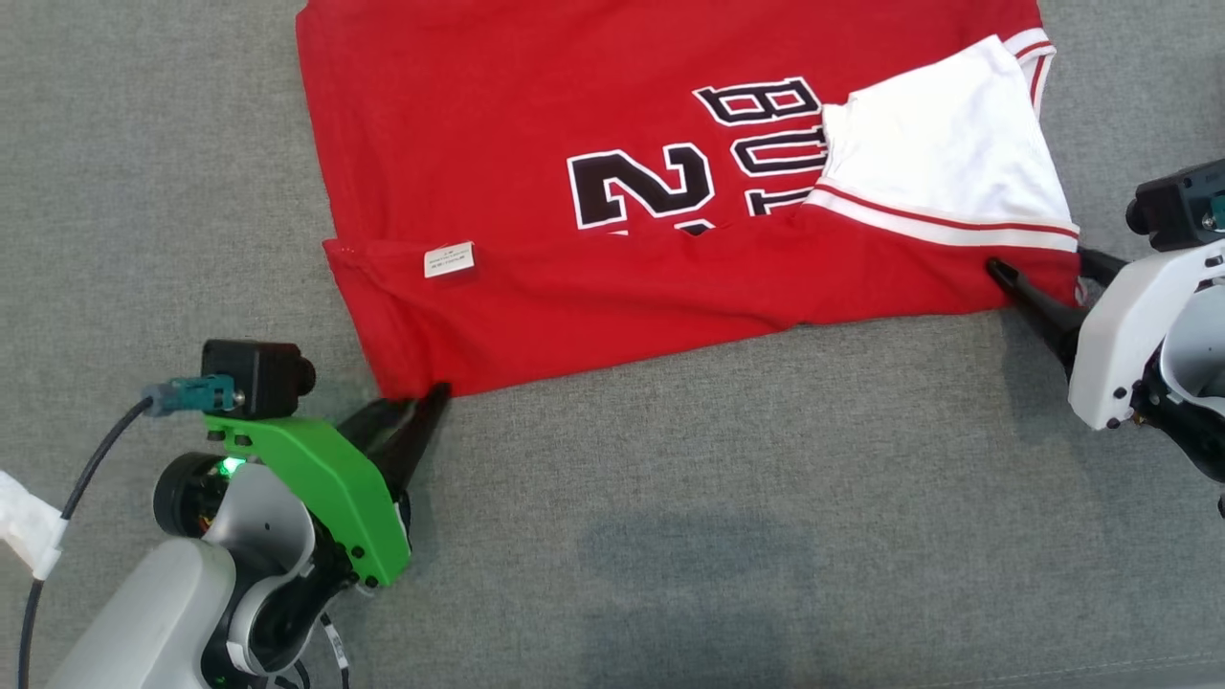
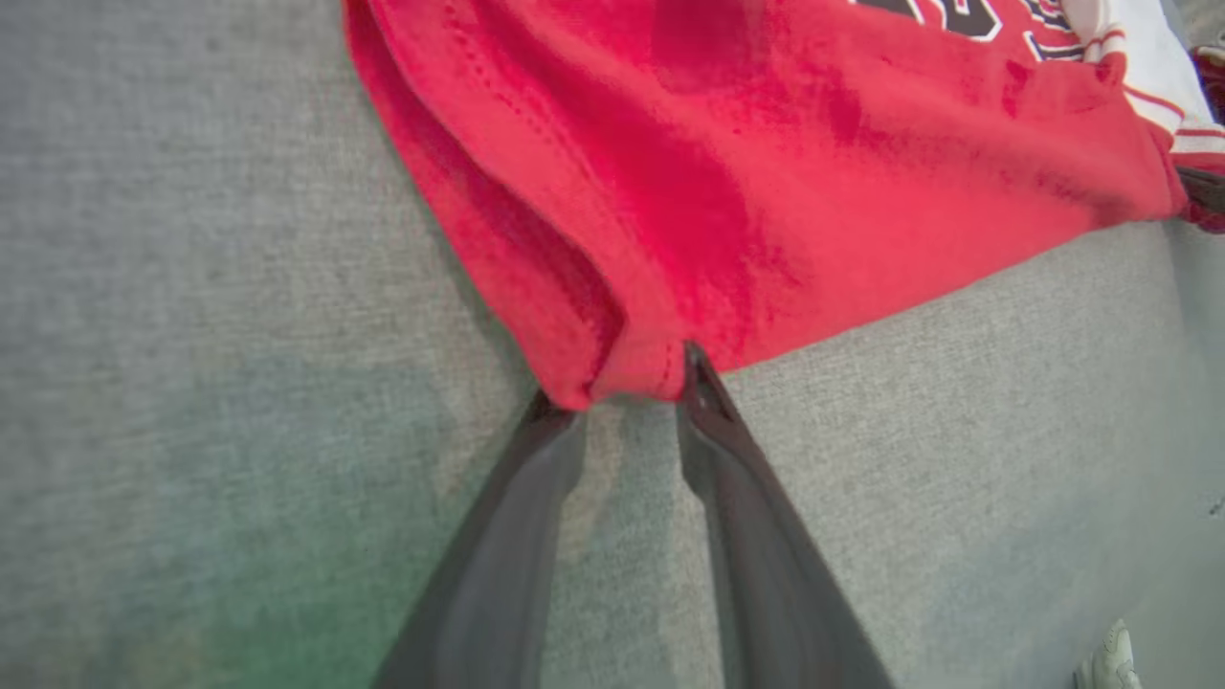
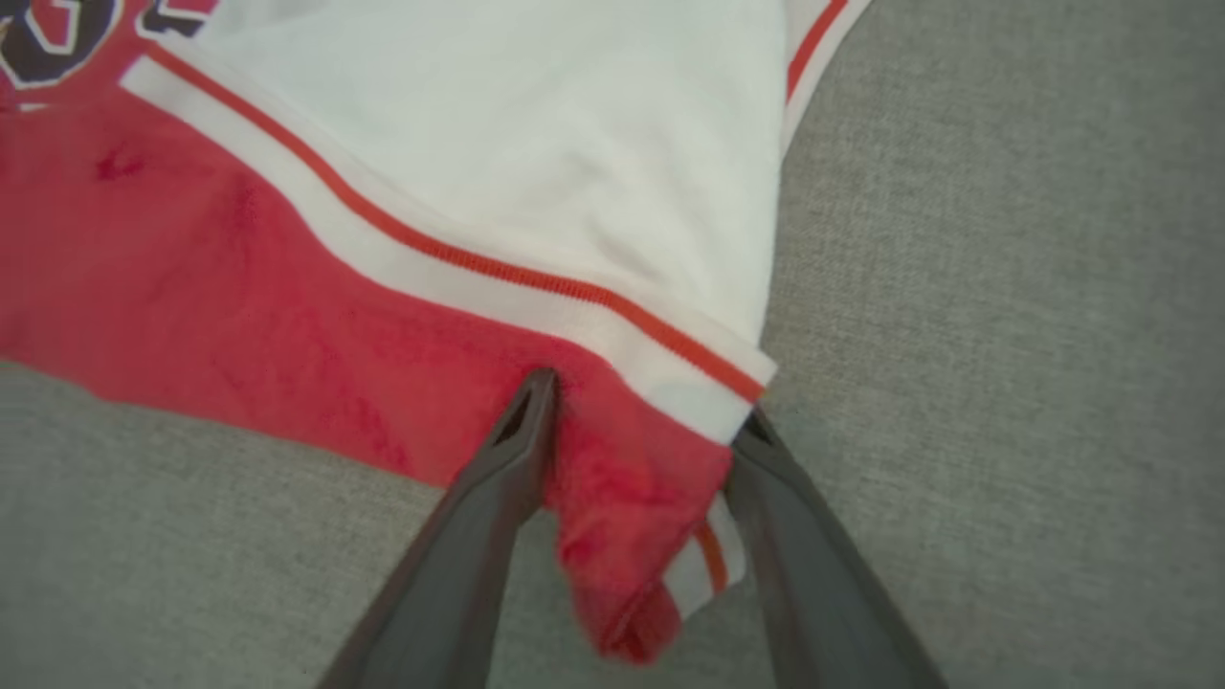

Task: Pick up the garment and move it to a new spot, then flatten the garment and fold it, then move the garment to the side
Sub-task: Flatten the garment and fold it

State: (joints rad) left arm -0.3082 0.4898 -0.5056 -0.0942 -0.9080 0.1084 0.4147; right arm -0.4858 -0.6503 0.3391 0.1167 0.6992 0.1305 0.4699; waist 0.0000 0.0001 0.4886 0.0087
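The garment (image 1: 593,287) is a red jersey with black-and-white lettering and a white sleeve (image 1: 947,153), spread flat on the grey fabric surface (image 1: 727,498) with its near edge folded up over the front. My left gripper (image 1: 421,397) stands at the jersey's near left corner. In the left wrist view the left gripper (image 2: 620,383) is open, its tips on either side of the red corner (image 2: 632,368). My right gripper (image 1: 1041,260) is at the near right corner, below the sleeve. In the right wrist view the right gripper (image 3: 649,402) is open, with the bunched red and white hem (image 3: 641,488) loose between the fingers.
A white wad (image 1: 24,522) lies at the left edge by the left arm's cable (image 1: 91,459). Grey fabric stretches out in front of the jersey and to its left. A small white object (image 2: 1110,655) shows at the lower right of the left wrist view.
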